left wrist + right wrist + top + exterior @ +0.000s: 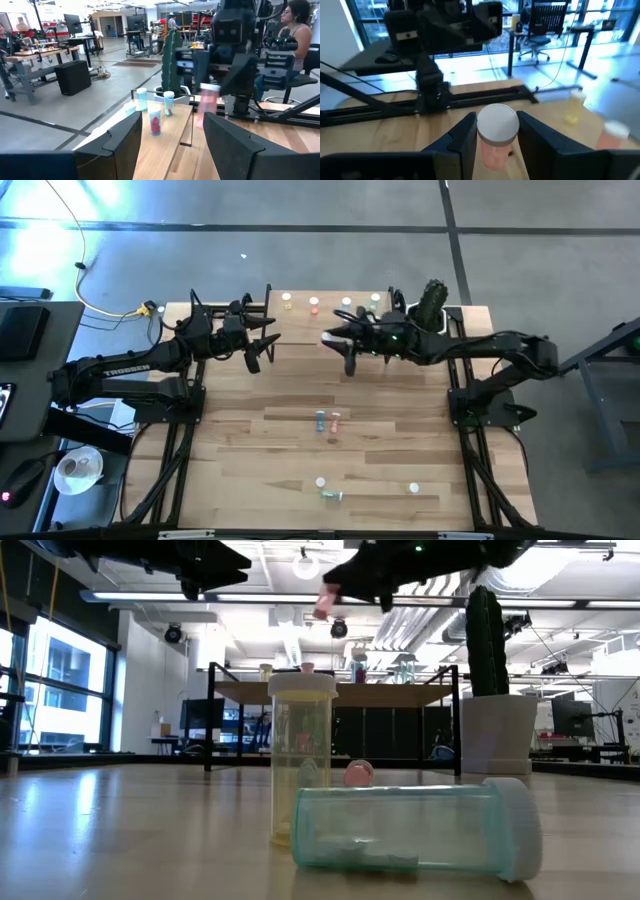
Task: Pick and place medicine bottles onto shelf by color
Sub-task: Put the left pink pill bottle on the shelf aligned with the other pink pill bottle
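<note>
Near, at 6 o'clock: a green bottle [331, 496] on its side, free to roll across the surface [240, 460]. Mid-surface: a blue and pink pair [327, 420]. Farther, at 12: right pincer [330, 338] clenched on a pink bottle [496, 136] beside the shelf [330, 312]; may topple bottles already standing there. Left pincer [262, 343] released, close by; collision risk.

An open-plan lab: workbenches [35, 55], monitors [72, 22], office chairs [540, 30].

Grey concrete floor [330, 205], ceiling strip lights [180, 597] (bright), big windows [55, 675].
</note>
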You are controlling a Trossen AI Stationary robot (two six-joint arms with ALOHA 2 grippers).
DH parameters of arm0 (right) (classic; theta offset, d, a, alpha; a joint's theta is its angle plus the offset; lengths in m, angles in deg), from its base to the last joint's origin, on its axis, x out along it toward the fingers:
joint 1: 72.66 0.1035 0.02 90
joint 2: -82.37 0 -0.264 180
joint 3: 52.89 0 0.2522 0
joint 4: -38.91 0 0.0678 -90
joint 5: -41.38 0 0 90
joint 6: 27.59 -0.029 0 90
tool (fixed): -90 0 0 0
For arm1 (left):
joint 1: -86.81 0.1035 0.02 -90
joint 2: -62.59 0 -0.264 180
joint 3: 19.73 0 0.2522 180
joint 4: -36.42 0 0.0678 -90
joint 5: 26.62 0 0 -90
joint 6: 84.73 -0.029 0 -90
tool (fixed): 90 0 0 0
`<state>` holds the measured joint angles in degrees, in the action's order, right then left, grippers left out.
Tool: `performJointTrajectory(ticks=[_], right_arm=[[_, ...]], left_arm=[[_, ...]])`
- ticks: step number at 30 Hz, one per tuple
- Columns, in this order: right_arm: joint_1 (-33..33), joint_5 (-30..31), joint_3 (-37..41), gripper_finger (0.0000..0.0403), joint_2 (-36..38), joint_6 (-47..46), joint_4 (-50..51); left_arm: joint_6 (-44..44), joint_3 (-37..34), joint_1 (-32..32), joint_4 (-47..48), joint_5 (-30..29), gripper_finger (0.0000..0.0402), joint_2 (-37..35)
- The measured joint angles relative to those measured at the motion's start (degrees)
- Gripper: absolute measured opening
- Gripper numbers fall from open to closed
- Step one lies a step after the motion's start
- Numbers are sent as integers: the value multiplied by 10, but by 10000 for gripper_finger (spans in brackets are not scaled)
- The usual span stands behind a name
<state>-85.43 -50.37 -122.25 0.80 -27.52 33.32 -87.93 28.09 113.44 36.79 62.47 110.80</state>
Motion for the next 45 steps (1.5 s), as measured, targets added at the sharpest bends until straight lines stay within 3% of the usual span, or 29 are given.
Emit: performJointTrajectory(ticks=[9,22,30,45], right_arm=[[-48,55,-128,118,-105,7,63],[-60,62,-197,118,-191,18,137],[-61,93,-195,118,-198,29,168],[-70,94,-195,118,-205,29,176]], left_arm=[[0,0,0,-1,0,200,0],[-15,0,0,-1,0,200,0],[-15,0,0,-1,0,200,0],[-15,0,0,-1,0,200,0]])
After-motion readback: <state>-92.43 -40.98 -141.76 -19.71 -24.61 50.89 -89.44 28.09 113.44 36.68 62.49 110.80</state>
